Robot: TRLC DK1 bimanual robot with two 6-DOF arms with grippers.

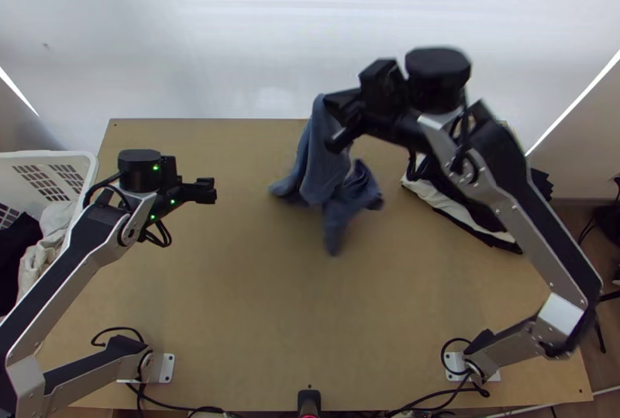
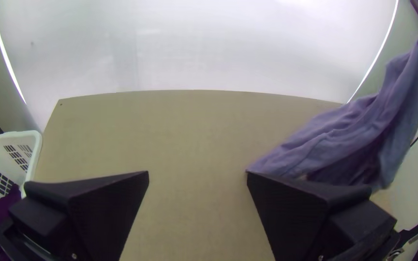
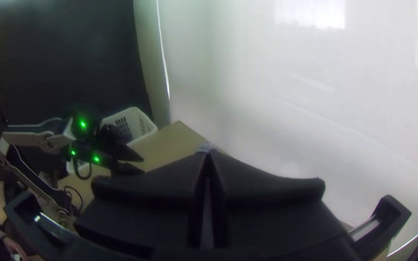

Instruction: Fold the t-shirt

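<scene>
wooden table | white basket beside its left edge | dark and white cloths piled at its right side | blue t-shirt hanging in loose folds over the far middle | right gripper closed, pinching the shirt's top end | left gripper wide apart, nothing held

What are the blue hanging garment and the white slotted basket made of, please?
The blue garment looks like soft, matt fabric, perhaps cotton: it drapes in loose folds. The white basket is probably moulded plastic, smooth, with a rounded rim and regular slots.
</scene>
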